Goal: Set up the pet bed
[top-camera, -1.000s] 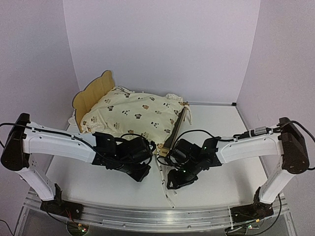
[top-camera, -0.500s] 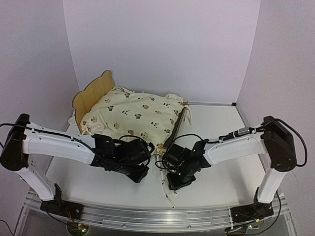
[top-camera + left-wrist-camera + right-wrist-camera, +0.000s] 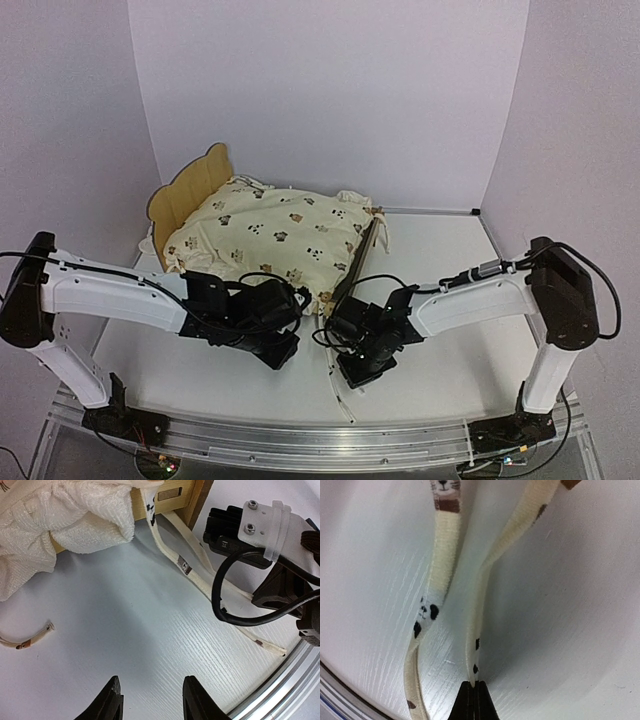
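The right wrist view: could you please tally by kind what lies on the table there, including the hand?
Tie straps: 2
Right hand, shut on a tie strap: 1
Total: 3

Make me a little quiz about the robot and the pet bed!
1. True or false: the left hand is open with nothing in it.
2. What does the right hand pinch? A) a pillow B) a strap C) the headboard
3. Fill in: the cover lies on the ___.
Key: 1 true; 2 B; 3 bed.
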`<action>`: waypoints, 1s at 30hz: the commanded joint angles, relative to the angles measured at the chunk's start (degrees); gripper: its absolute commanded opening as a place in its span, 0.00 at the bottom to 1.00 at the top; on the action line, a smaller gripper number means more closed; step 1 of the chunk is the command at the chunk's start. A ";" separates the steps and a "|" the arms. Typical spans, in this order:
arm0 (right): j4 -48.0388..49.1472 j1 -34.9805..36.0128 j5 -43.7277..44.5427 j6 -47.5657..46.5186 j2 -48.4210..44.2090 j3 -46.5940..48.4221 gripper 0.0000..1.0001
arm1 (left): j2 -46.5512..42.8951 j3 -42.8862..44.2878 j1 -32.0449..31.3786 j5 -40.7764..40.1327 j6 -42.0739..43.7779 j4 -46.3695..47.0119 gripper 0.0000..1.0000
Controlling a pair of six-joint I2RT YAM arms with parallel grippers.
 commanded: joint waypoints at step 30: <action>-1.21 0.61 -14.52 0.81 -0.38 9.20 0.44 | -8.48 -4.43 2.21 -0.57 -0.17 2.57 0.41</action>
